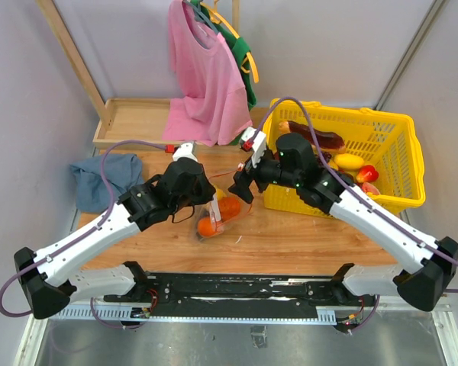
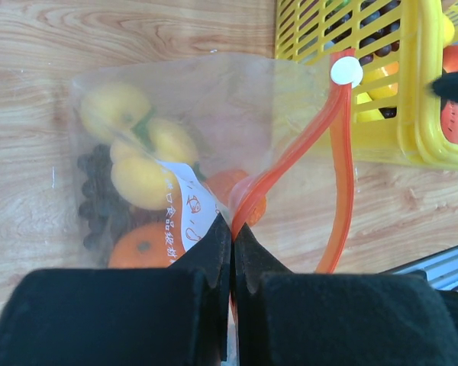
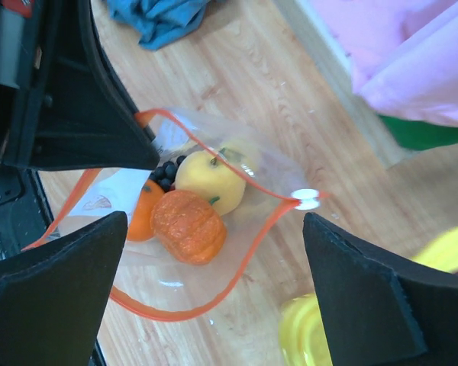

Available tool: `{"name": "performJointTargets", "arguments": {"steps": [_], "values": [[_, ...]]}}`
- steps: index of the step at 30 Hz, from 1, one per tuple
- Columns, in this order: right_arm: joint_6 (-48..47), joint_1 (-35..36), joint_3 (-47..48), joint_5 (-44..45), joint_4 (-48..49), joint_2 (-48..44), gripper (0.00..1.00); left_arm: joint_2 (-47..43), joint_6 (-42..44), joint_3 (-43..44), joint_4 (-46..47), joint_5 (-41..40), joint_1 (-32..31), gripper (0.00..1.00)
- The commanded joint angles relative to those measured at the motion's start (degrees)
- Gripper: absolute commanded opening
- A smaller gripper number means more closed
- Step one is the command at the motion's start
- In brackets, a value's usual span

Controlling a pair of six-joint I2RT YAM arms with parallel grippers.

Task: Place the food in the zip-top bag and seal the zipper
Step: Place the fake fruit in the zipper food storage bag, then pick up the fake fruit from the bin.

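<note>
The clear zip-top bag (image 1: 217, 215) lies on the wooden table with its mouth open. It holds an orange pumpkin (image 3: 187, 226), a yellow apple (image 3: 208, 181), an orange (image 3: 141, 215) and dark grapes (image 3: 166, 171). In the left wrist view the bag (image 2: 206, 107) shows its white label (image 2: 185, 210). My left gripper (image 2: 232, 226) is shut on the bag's rim at the red zipper (image 2: 301, 149). The zipper's white slider (image 2: 346, 71) sits at the far end. My right gripper (image 3: 214, 221) is open above the bag's mouth, its jaws wide apart, the slider (image 3: 306, 199) near its right finger.
A yellow mesh basket (image 1: 401, 126) with more toy food stands at the right, close behind the bag. A blue cloth (image 1: 99, 177) lies at the left. A wooden tray (image 1: 133, 122) and a hanging pink garment (image 1: 202, 72) are at the back.
</note>
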Motion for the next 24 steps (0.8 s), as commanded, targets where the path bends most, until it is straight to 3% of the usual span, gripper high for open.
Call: {"name": "performJointTargets", "arguments": {"steps": [1,11,18,24], "values": [[-0.59,0.23,5.31,9.73,-5.77,-4.48,1.00,-1.76,-0.50,-0.96,2.14,-1.00,0.43,0.00],[2.10,-7.66,10.84,28.89,-18.10,-5.94,0.98,-2.07,-0.29,-1.67,2.41,-1.74,0.43,0.00],[7.52,-22.45,9.90,25.76,-23.91,-2.46,0.99,-1.69,0.15,-1.58,2.59,-1.83,0.45,0.00],[10.45,-28.85,5.65,24.58,-22.41,1.96,0.99,-1.36,0.15,-1.58,2.77,-1.55,0.43,0.00]]}}
